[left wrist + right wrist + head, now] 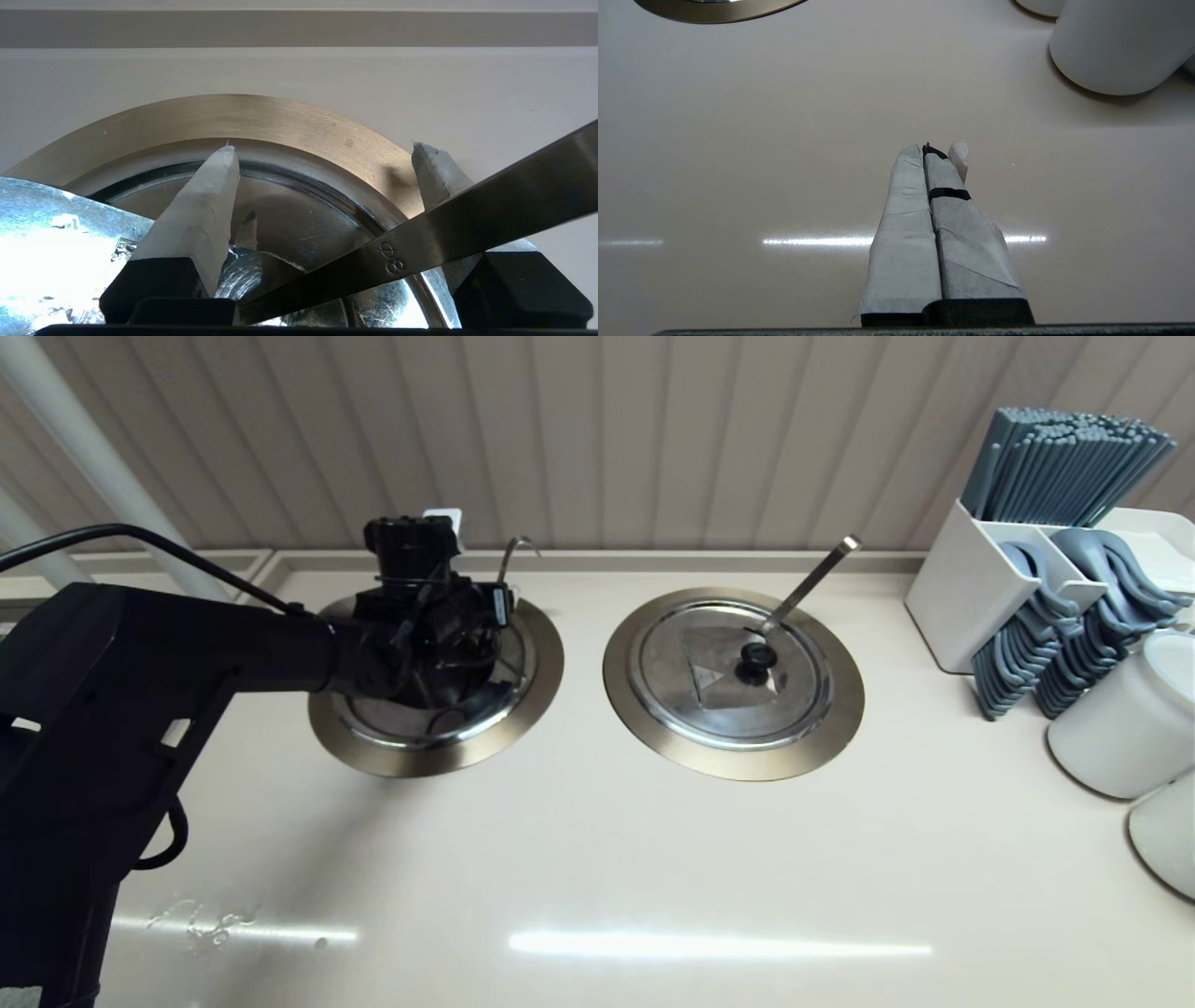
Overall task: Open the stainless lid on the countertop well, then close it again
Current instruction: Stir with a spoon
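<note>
The countertop well (532,695) with its bronze-grey ring lies at the left of the counter. The stainless lid (401,723) sits in it, mostly hidden under my left gripper (439,635). The thin ladle handle's curled hook (519,545) rises behind the gripper. In the left wrist view the left gripper (325,148) is open, its taped fingers (205,205) wide apart just over the shiny lid (289,219) and the ring (261,121). The flat ladle handle (467,228) crosses in front of one finger, ungripped. The lid's black knob is hidden. My right gripper (930,148) is shut and empty.
The twin well (840,709) at centre right has its lid down, with a black knob (756,658) and a straight ladle handle (812,581). A white holder (952,588) of grey chopsticks and spoons and white cups (1120,719) stand at the right. The right gripper hovers over bare counter (738,140).
</note>
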